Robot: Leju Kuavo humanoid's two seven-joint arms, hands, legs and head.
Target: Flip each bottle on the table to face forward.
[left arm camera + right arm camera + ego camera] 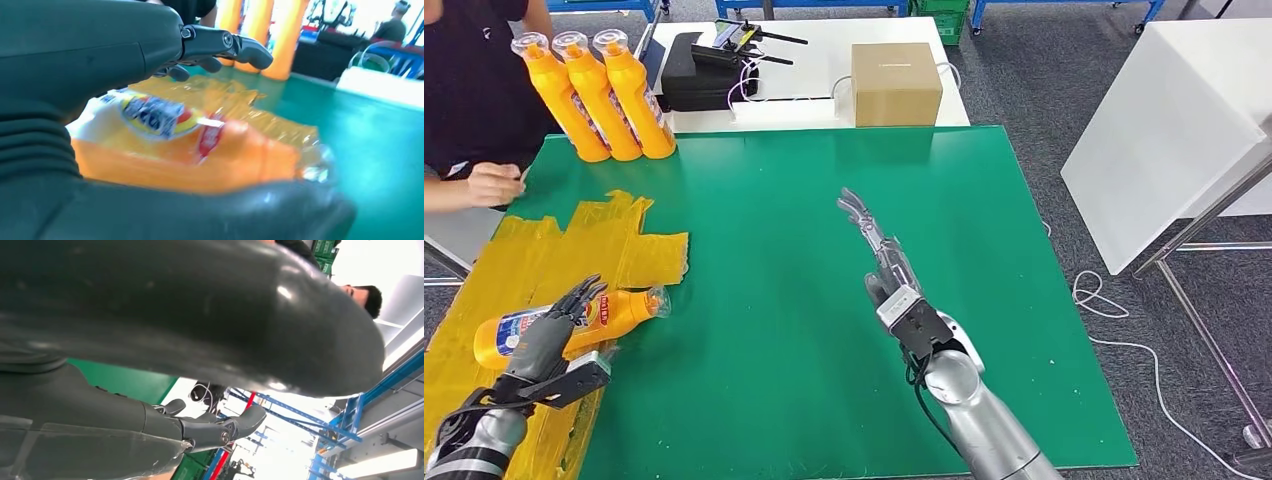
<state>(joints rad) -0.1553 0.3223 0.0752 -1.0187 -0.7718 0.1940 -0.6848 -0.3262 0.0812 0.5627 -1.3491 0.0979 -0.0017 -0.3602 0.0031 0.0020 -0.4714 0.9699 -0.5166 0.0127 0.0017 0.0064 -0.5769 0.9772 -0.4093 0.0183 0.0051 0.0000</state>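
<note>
Bottle (574, 322) lying flat, under left fingers (582, 295)

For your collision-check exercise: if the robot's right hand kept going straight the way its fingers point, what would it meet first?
Bare green mat; the right hand points up-table and slightly left. Beyond that, probably the cardboard box, though depth is unclear.

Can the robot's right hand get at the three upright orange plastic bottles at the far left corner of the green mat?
Probably not easily. The right hand hovers mid-mat, the three upright orange plastic bottles stand far across it; nothing blocks the way.
</note>
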